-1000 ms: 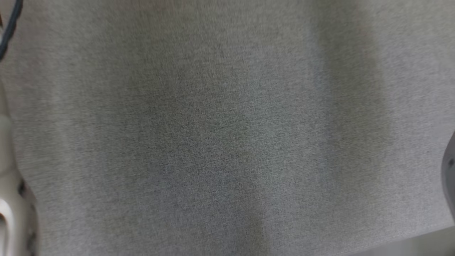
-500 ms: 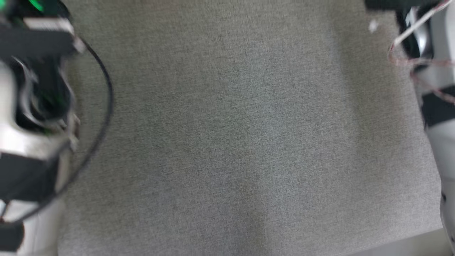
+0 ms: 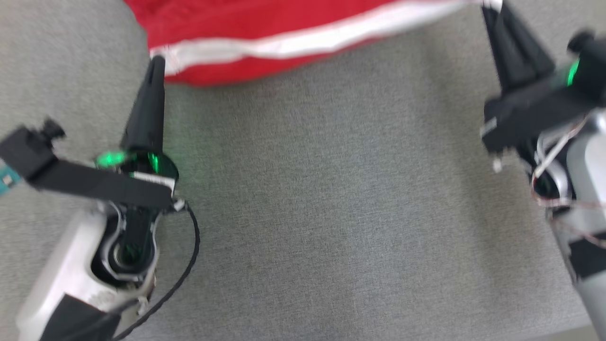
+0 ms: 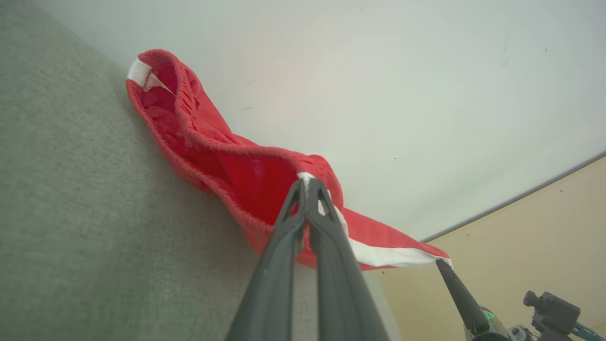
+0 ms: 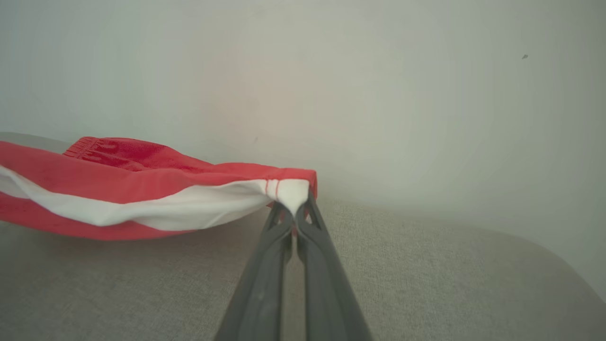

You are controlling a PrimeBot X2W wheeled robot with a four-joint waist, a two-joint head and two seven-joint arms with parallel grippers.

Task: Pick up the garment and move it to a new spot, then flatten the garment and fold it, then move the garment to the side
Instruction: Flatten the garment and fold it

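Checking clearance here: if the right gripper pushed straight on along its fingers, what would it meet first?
The red garment: the right gripper is shut on its white-striped corner. Past that, likely the pale wall, though depth is unclear.

head view: steeply down onto the grey cloth tabletop (image 3: 331,213), near.
left wrist view: low, along the left end effector (image 4: 307,181), toward the pale wall (image 4: 378,71).
right wrist view: low, along the right end effector (image 5: 294,211), same wall.
shared: red white-striped garment (image 3: 265,26).
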